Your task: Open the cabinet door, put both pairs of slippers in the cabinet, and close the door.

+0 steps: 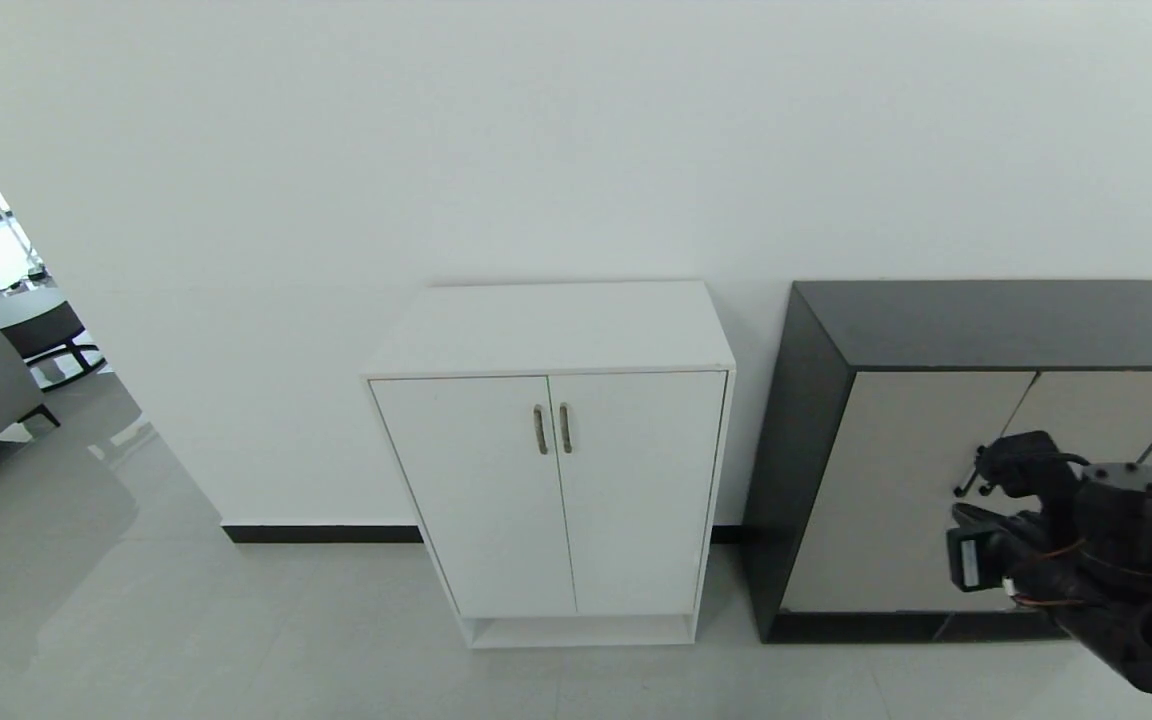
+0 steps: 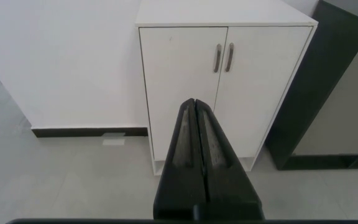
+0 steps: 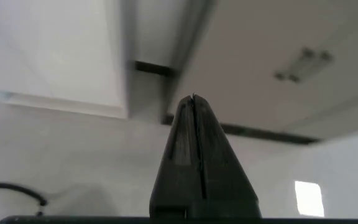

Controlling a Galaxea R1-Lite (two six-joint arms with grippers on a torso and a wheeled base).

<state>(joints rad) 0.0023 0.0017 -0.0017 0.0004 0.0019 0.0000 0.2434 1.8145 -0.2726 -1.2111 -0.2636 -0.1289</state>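
Head view: one white cabinet, two shut doors, two handles.

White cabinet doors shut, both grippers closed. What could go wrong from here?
1. The left handle and right handle sit side by side at the seam of the white cabinet; a grasp may catch both.
2. The left gripper and right gripper are shut; unopened, they would likely bump, not grip.
3. The dark cabinet stands close beside; the right door may crowd the right arm when it swings.

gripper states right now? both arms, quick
Left gripper: jaws closed, holding nothing.
Right gripper: jaws closed, holding nothing.
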